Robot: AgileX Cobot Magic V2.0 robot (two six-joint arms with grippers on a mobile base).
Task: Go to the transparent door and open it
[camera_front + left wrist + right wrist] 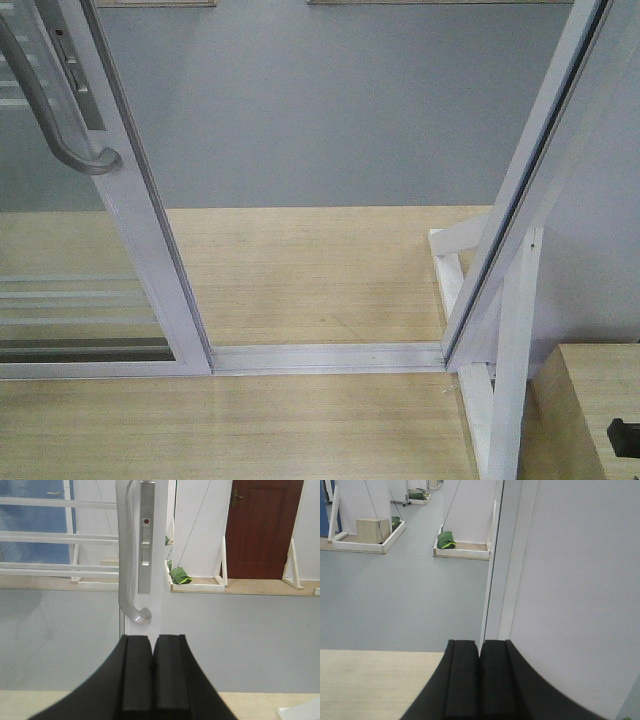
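Transparent door (60,250) fills the left side of the front view, a white-framed glass panel with thin horizontal bars low down. Its curved grey pull handle (50,110) sits on the frame edge. Between that edge and the white jamb (530,180) on the right lies an open gap over the floor track (330,357), so the panel appears already slid partly aside.

From the left wrist, the left gripper (152,675) sits just below the handle (127,555), fingers pressed together and grasping nothing, seemingly lined up to hook or push it.

From the right wrist, the right gripper (480,677) is likewise clenched and empty, close beside the white jamb (512,560), probably kept out of the way.
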